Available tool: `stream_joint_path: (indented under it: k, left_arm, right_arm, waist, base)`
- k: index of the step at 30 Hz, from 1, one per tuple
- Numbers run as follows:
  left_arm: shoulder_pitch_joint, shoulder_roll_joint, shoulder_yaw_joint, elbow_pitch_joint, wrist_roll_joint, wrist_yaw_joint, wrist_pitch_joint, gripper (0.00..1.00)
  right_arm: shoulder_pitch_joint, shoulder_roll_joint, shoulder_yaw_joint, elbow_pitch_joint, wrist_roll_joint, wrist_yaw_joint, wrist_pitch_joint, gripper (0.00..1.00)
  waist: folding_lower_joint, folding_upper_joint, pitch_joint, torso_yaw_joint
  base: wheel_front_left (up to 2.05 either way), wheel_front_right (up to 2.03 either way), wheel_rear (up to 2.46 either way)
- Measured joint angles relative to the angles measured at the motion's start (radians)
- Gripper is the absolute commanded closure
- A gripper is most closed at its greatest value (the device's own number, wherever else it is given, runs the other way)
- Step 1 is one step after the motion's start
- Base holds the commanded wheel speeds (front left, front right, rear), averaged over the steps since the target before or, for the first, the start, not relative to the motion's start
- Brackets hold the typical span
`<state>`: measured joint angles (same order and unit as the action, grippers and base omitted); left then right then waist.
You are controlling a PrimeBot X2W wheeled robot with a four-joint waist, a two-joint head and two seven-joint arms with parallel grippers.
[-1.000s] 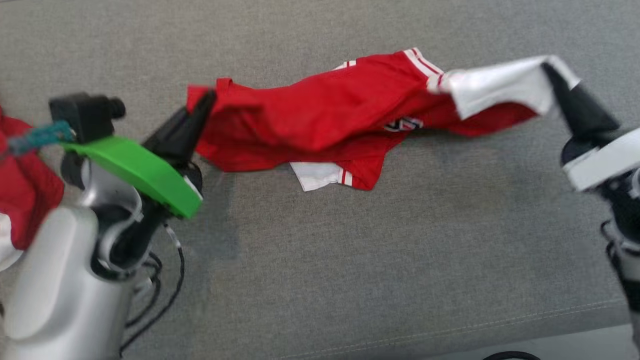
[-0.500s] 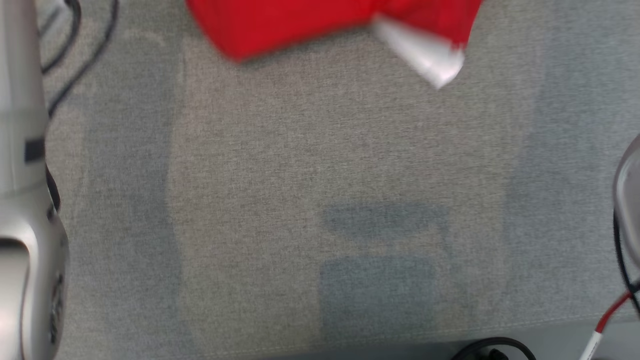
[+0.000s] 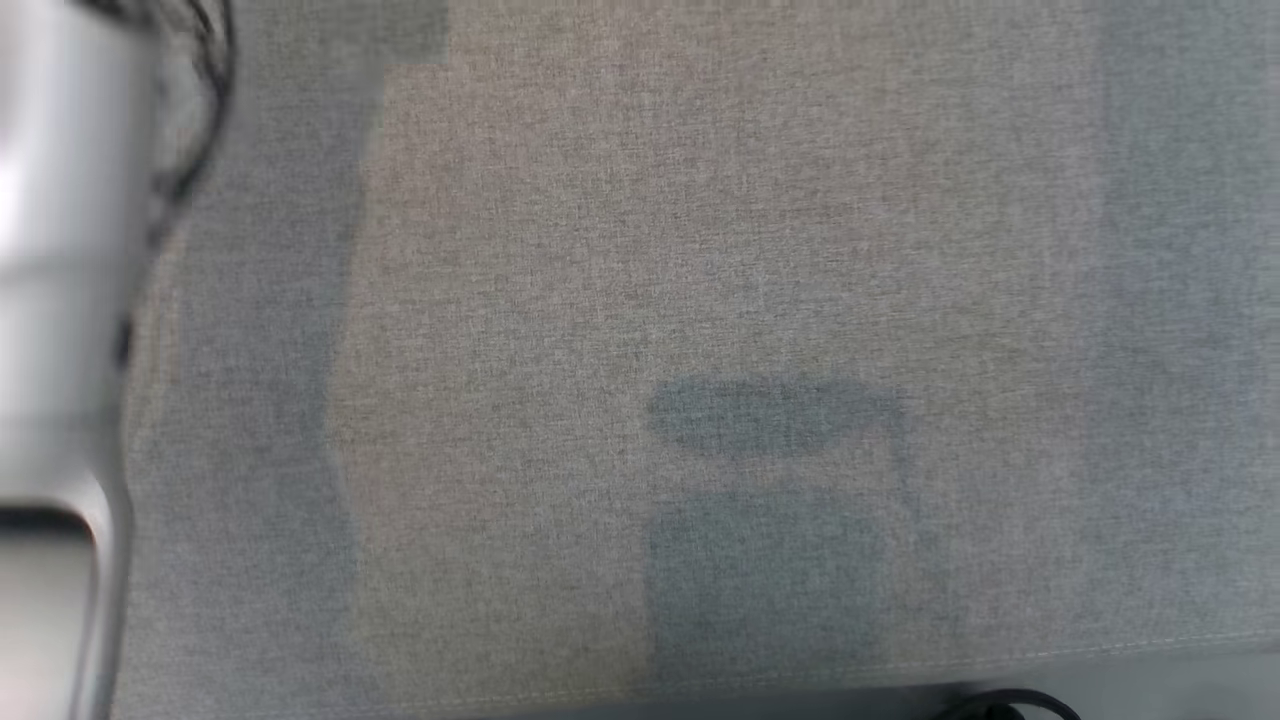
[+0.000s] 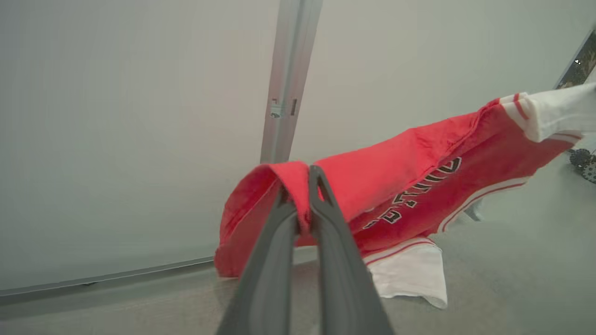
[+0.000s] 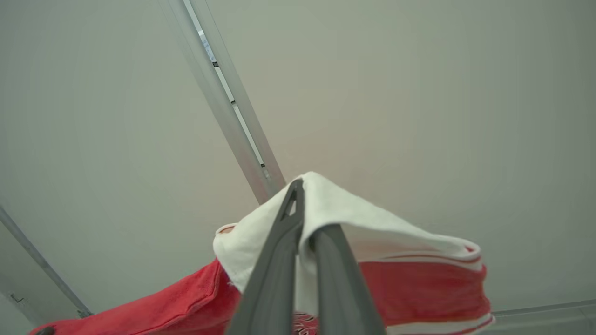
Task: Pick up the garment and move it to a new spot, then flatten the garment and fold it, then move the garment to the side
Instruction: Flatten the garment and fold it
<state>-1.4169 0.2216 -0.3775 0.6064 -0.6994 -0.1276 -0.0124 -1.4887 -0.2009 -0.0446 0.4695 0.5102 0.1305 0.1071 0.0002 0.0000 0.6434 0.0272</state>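
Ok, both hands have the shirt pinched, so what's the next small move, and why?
Probably raise both hands a little higher, held apart, so the shirt hangs free for the carry. The left hand is shut on a red edge, the right hand on a white part, and the shirt sags between them with a white sleeve low at the grey surface.

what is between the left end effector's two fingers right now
A red fold of the garment, pinched tight by the left end effector; the left wrist view shows it.
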Motion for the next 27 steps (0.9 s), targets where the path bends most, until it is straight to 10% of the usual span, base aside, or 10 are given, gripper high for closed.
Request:
stream_joint_path:
  k: [8,13,27]
  left_arm:
    - [0.607,0.18,-0.16,-0.21,-0.165,-0.001,-0.042,1.0]
    - [0.911,0.168,-0.152,-0.279,-0.271,0.008,-0.1,1.0]
    - [1.245,0.12,-0.161,-0.339,-0.267,0.133,-0.235,1.0]
  right_arm:
    - [0.836,-0.15,0.035,-0.406,0.308,0.0,0.101,1.0]
    - [1.229,-0.181,0.097,-0.49,0.38,0.0,0.084,1.0]
    - [1.483,-0.236,0.238,-0.326,0.52,0.002,-0.126,1.0]
  waist:
    - [-0.0003,0.0,-0.105,-0.016]
    - [-0.0003,0.0,-0.165,-0.044]
    - [-0.0004,0.0001,-0.242,-0.082]
  base:
    - [0.0,0.0,0.0]
    - [0.0,0.0,0.0]
    - [0.0,0.0,0.0]
